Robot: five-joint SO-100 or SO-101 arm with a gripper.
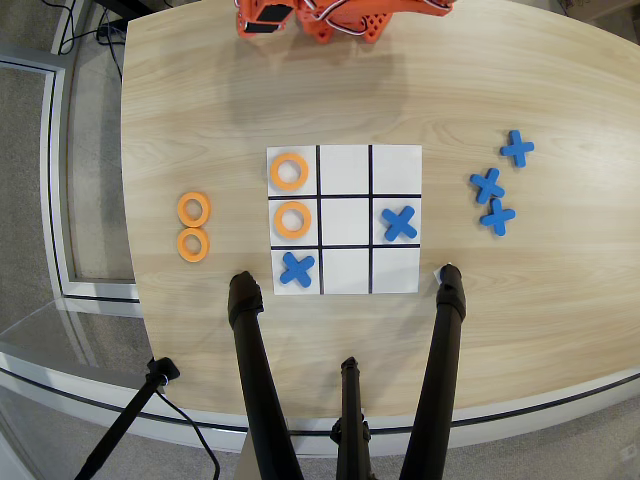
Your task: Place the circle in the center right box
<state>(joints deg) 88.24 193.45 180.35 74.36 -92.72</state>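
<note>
Pale wooden table [200, 90] over grey floor [40, 200], claw state impossible to tell.

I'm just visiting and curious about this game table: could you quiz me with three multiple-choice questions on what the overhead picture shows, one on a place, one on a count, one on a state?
1. Where on the board does the middle-row orange ring lie?
A. left cell
B. centre cell
C. right cell

2. How many blue crosses lie off the board?
A. one
B. three
C. five

3. What is in the board's centre cell?
A. a ring
B. a cross
C. nothing

Answers:
1 A: it lies in the left column, opposite the blue cross.
2 B: three lie on the wood at right.
3 C: plain white shows.
</note>
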